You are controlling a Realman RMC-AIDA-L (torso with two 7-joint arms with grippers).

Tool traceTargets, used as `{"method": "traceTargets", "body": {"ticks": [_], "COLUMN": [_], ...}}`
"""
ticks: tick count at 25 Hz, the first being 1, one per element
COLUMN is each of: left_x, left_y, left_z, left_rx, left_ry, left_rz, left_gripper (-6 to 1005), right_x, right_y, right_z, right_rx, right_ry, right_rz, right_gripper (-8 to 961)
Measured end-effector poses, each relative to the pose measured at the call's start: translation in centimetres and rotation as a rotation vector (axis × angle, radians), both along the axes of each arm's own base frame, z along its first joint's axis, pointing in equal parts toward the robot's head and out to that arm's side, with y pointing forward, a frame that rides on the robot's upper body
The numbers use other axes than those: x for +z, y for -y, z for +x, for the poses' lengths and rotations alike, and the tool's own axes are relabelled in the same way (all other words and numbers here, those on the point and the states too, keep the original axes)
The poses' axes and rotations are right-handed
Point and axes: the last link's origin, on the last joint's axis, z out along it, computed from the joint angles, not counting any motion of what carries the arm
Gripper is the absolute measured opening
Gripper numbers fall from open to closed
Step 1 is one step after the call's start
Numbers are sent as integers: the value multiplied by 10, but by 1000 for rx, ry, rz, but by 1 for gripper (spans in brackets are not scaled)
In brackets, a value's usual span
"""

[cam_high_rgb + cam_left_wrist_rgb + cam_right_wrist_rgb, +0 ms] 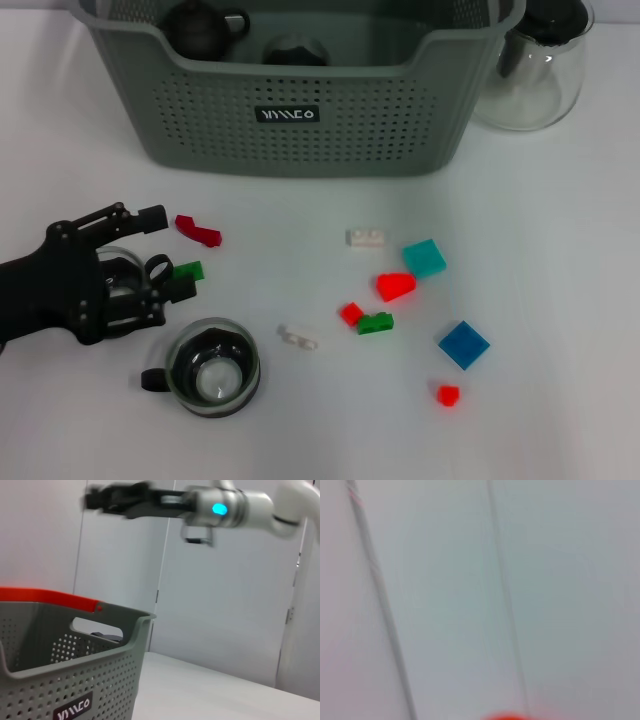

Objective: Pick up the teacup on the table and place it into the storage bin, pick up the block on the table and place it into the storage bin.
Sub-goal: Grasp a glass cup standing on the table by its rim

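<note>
White desk (560, 430), plain pale wall panels behind in the left wrist view. Storage bin (290, 105) at 12 o'clock, long axis across the desk, label facing the robot — dark cups inside. Glass pitcher (535, 75) just beside it at 1 o'clock. Teacup (212, 380) upright at 7 o'clock, handle toward 9. Left gripper (178, 250) at 9 o'clock, fingers spread, a glass cup between them, a green block (188, 270) just beyond. Dark red block (200, 232) near it. Other blocks scattered centre-right. Right gripper (100, 497) raised high; cannot tell its state.
</note>
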Motion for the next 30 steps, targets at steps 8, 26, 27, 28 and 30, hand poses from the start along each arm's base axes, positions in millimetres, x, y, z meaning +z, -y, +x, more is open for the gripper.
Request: {"method": "traceTargets", "body": {"ticks": [8,26,27,28,30], "left_x": [3,48,47,46,43], "left_y": [-5,-35,-38,-40,-45], "left_z": [1,67,70,72,74], "left_rx": [-6,191,205,223,255], "left_ry": [-8,-708,-753,-791,-860], "left_rz": [10,-347,-348,-346,-340], "left_gripper": [841,840,840,840,840], "right_x": [22,21,18,16,15], "right_y": [96,141,138,136,135], "right_z": [128,200,197,196,194], "right_rx": [262,88,91,94,97], "right_ry": [-118,75,88,92,94], "right_rz": [-61,-313,-331,-337,-342], "right_gripper": [485,486,486,486,486]}}
